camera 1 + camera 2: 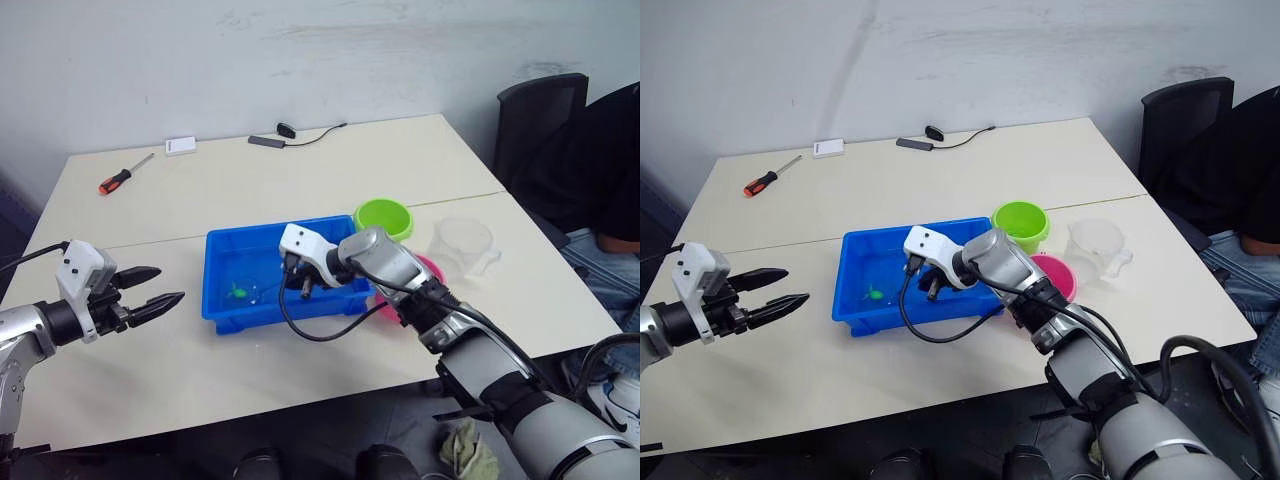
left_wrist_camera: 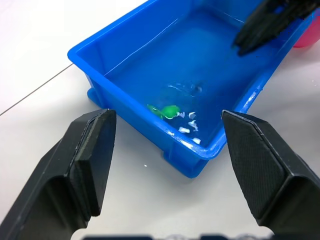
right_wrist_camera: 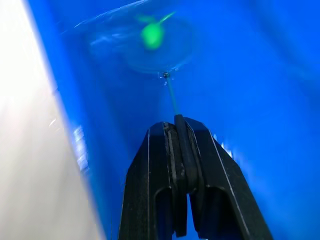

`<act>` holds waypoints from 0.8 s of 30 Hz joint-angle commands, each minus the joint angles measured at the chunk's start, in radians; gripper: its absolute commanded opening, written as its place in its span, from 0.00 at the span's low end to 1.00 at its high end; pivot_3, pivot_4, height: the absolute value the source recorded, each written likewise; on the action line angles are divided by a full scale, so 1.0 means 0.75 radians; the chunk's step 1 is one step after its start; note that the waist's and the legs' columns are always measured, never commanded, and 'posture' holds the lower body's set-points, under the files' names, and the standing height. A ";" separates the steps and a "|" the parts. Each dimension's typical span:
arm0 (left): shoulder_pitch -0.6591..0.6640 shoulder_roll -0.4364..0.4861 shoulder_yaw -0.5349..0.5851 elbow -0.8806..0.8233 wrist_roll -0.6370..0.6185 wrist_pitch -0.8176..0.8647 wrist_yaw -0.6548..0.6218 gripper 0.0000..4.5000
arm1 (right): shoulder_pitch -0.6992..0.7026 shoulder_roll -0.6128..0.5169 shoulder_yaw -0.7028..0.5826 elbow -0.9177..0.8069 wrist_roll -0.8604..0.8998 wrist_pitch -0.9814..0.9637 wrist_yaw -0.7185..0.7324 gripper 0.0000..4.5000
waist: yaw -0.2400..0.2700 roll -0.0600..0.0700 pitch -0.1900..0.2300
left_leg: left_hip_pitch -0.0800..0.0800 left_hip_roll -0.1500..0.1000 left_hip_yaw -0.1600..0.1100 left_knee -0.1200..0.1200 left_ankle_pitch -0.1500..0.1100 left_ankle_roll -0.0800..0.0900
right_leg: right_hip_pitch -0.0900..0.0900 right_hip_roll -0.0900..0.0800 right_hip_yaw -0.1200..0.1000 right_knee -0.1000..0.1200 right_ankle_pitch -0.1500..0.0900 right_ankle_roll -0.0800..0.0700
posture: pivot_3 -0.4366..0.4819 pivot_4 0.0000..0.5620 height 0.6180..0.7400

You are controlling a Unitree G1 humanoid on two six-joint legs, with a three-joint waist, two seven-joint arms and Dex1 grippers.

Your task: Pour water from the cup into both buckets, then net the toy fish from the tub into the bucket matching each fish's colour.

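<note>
Right claw [image 3: 176, 125] is pinched tight on the thin handle of a little net [image 3: 159, 50], and the hoop end is down in the water inside the blue tub [image 1: 222, 300], right around the green fish [image 3: 152, 34]. From my wrist view the fish looks like it sits over the mesh, but I can't tell for sure if it's actually inside the hoop or just beside it.

Left claw [image 1: 160, 286] is spread wide, holding nothing, hanging over the table just off the tub's near-left corner.

What worries me: that handle is skinny and I'm gripping it near the very end, so it could twist between my fingers when I lift, and the fish slides off. Pull up too fast and water drag probably tips the hoop too.

Then the carry. Green bucket [image 1: 384, 217] is just behind the tub's far-right corner, pink bucket [image 1: 1055, 275] sits right next to my forearm, clear cup [image 1: 465, 243] beside that. Swinging over carelessly could bump the pink one or drop the fish in the wrong bucket.
</note>
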 commanded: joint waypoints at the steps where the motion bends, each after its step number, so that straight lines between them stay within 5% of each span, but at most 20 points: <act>1: 0.001 0.003 0.039 -0.042 -0.022 -0.013 -0.002 0.82 | -0.032 0.012 -0.070 -0.023 0.015 -0.013 -0.022 0.00 | 0.000 -0.001 0.000 | 0.000 0.000 0.000 0.000 0.000 0.000 | 0.000 0.000 0.000 0.000 0.000 0.000 | 0.48 0.27 0.94; 16: -0.239 -0.083 -0.173 0.104 0.007 -0.134 -0.056 0.82 | 0.197 -0.307 -0.257 -0.681 0.201 0.366 0.042 0.00 | 0.005 -0.001 -0.001 | -0.001 -0.001 0.002 -0.003 0.000 0.001 | -0.002 -0.001 0.001 -0.002 0.003 -0.005 | 0.48 0.27 0.94; 24: -0.515 -0.197 -0.348 0.333 0.053 -0.278 -0.152 0.82 | 0.316 -0.519 -0.514 -0.942 0.312 0.498 -0.037 0.00 | 0.014 -0.001 -0.001 | -0.003 -0.005 0.004 -0.001 0.001 0.003 | -0.002 0.000 -0.008 -0.007 0.004 -0.004 | 0.48 0.27 0.94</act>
